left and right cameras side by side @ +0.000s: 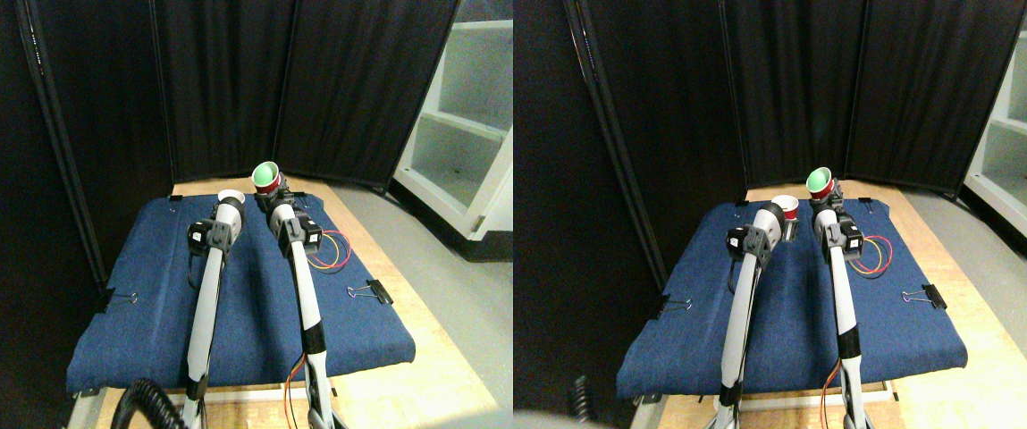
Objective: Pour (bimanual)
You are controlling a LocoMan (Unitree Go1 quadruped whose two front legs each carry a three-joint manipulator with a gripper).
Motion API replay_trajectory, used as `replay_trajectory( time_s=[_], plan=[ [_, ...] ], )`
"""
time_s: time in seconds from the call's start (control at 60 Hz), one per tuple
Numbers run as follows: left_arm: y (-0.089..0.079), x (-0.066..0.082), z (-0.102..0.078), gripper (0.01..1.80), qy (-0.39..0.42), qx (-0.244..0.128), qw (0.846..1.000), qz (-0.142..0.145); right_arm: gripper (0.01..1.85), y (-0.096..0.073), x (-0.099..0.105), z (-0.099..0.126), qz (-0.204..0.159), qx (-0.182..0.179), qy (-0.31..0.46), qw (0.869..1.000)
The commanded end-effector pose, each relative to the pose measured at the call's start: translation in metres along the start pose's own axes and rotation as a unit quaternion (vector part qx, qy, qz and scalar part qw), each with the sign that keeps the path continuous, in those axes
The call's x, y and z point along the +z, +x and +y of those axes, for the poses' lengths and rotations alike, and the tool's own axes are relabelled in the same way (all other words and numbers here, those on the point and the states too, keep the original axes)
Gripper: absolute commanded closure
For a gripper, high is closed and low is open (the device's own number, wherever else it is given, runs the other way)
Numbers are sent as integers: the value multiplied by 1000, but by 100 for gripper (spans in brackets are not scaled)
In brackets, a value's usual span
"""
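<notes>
1. The right jaws sit at the far end of the right manipulator, raised above the worktop, and they are closed around a red cup with a green inside.
2. That red cup is tilted, its open mouth turned up and toward the left, so the green interior faces the camera. It is clear of the cloth, held in the air.
3. The left jaws are at the tip of the left manipulator, and how far apart they stand cannot be told: the pale limb covers them.
4. A second cup with a white rim shows just at the left jaws, upright. In the other eye of the camera its side reads red. Whether the left jaws grip it or only stand against it cannot be told.
5. The tilted red cup is just beside and a little above the white-rimmed cup, on its right; the two mouths are near each other but apart.
6. Under both jaws lies a blue cloth spread over the wooden worktop, pinned at its edges by black binder clips.
7. Red and yellow wires loop on the cloth just right of the right manipulator, nearer the camera than the right jaws.
8. Behind the jaws hangs a black curtain; to the far right stands a white shelf unit.
</notes>
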Motion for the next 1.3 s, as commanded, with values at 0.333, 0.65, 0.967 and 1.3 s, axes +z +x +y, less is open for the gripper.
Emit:
replay_trajectory(
  time_s=[0.333,0.65,0.967,1.3],
  plan=[
    [12,0,6,148,30,-34,999,13,151,-5,10,18,-8,30,-13,999],
    [16,1,7,148,98,-86,991,29,150,0,9,21,-2,32,-21,999],
    [10,3,-4,148,91,-95,991,25,149,7,4,16,6,40,-70,997],
    [8,5,-9,148,83,-92,992,20,149,10,-1,12,22,47,-119,992]
  ],
)
